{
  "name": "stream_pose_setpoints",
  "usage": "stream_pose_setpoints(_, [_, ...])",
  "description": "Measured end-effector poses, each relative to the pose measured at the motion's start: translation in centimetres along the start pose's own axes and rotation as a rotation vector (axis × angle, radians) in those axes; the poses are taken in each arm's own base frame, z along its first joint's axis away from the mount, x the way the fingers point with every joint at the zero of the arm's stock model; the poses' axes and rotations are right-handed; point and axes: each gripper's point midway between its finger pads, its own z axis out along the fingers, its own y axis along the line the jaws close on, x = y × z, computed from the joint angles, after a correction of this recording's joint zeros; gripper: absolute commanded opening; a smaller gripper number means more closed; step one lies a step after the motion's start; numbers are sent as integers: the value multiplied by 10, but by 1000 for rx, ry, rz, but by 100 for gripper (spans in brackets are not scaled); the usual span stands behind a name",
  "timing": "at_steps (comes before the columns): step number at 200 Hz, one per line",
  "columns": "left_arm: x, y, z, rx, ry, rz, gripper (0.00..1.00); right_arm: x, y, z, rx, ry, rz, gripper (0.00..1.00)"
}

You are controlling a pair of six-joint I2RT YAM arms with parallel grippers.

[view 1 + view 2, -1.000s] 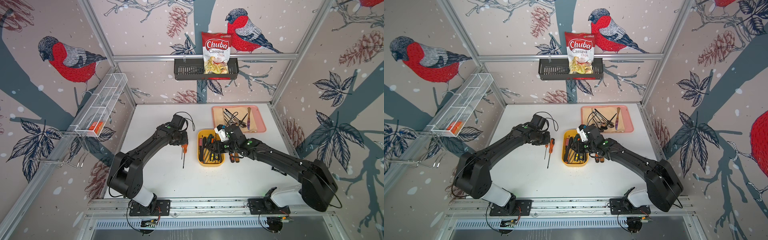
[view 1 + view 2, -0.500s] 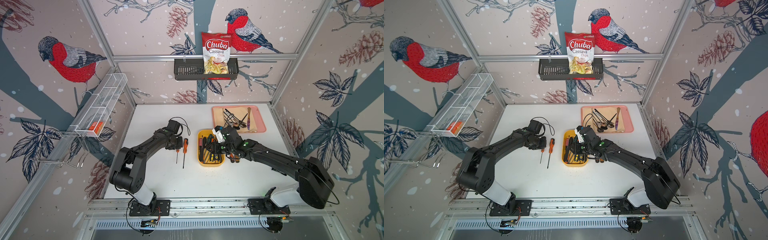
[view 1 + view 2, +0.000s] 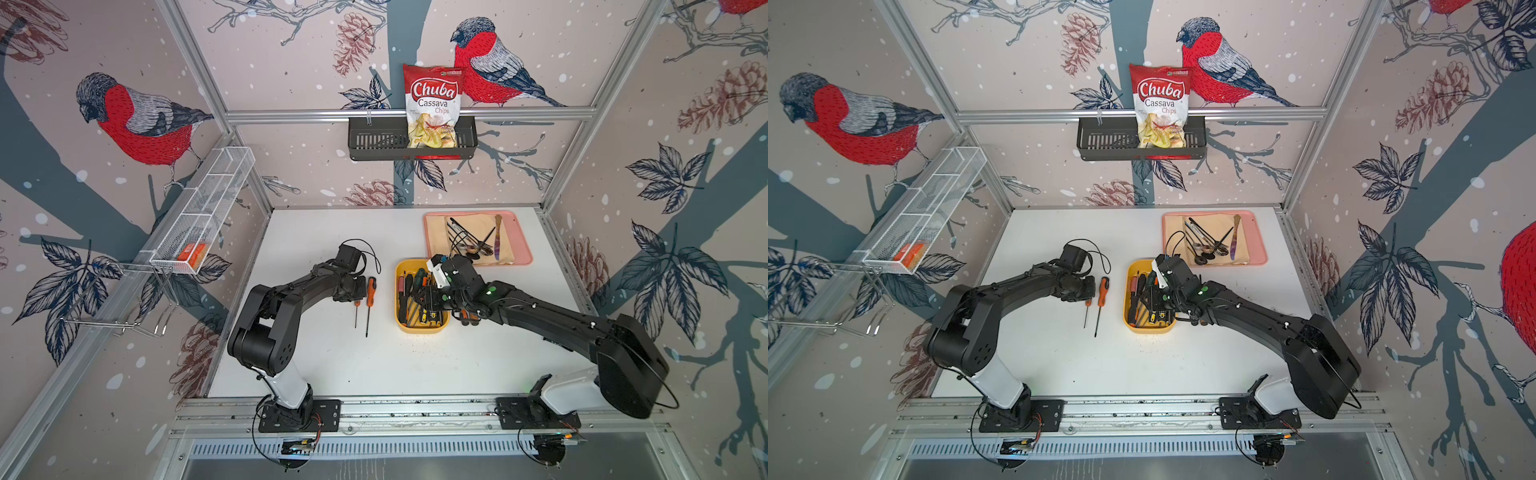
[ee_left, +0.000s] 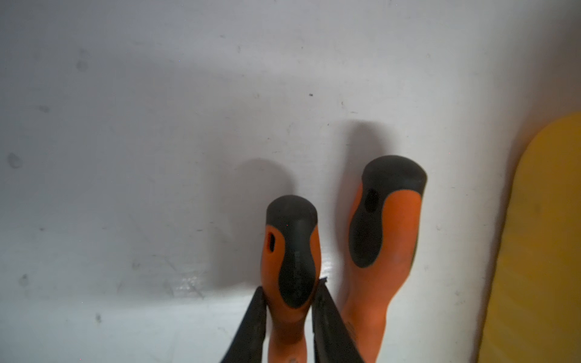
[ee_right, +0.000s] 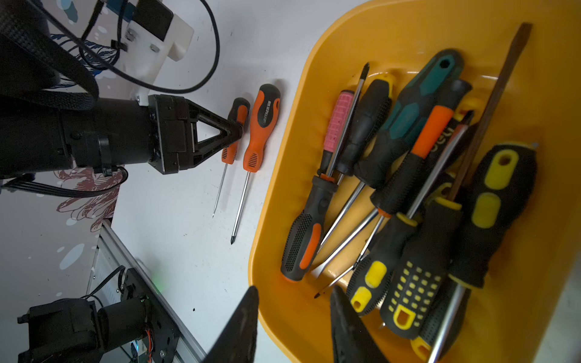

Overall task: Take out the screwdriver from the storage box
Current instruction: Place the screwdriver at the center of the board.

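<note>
White tabletop is bearing two freed tools: your left gripper is clamping the small orange screwdriver beside the larger orange screwdriver, while your right gripper, jaws apart and empty, is hovering over the storage box, many screwdrivers waiting inside.

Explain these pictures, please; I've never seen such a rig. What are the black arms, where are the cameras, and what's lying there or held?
Two robot arms stand at the front of a white table, each ending in a two-fingered gripper. Both top views look down on everything; each wrist view comes from a camera on an arm, looking out past its gripper. A yellow storage box holds many screwdrivers; a pink tray beyond it carries utensils on a cloth. The left gripper is closed on a small orange screwdriver, beside a larger orange screwdriver lying on the table. The right gripper hangs open over the box's edge, holding nothing.
</note>
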Motion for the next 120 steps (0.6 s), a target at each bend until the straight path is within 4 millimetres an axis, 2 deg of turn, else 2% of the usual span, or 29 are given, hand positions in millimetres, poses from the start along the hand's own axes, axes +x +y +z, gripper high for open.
stream_pose_setpoints(28, [1,0,2,3,0,0,13,0,0,0,3,1,0,39])
stream_pose_setpoints(73, [1,0,2,9,-12,1,26,-1,-2,0,8,-3,2,40])
stream_pose_setpoints(120, [0,-3,-4,25,-23,1,30,-10,-3,-3,23,-24,7,40])
